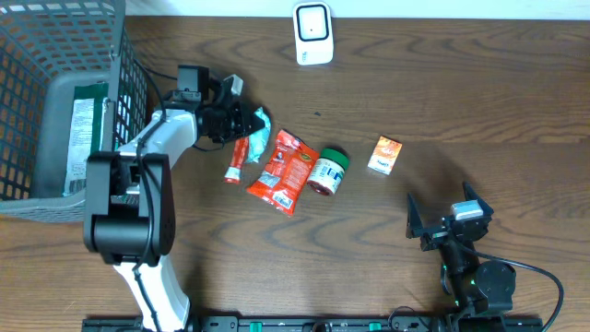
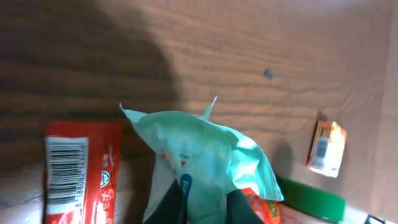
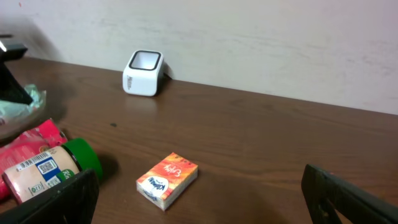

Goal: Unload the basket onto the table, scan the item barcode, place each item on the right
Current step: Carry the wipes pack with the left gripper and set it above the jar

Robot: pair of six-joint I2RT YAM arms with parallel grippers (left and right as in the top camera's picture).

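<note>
**Left jaws shut on teal packet, right jaws wide and empty**

Overhead: my left gripper (image 1: 245,120) sits by the grey basket (image 1: 55,55), jaws closed on the teal packet (image 1: 259,126). The packet is at the left end of the item row, just beside the red tube (image 1: 238,159). Going right: red pouch (image 1: 284,171), green-lidded jar (image 1: 328,171), then the orange box (image 1: 385,155) set apart. The scanner (image 1: 313,33) stands at the far table edge, well apart from the packet. My right gripper (image 1: 444,212) is near the front right, jaws spread fully, holding nothing.

Left wrist: my dark fingers (image 2: 171,208) pinch the packet's lower end; its crumpled top points up. The tube's barcode faces the camera on the left. The orange box and green lid are on the right.

Right wrist: both fingers (image 3: 56,202) frame the view far apart, nothing between them but table. The orange box lies in front, the jar to the left, the scanner upright at the back near the wall.
</note>
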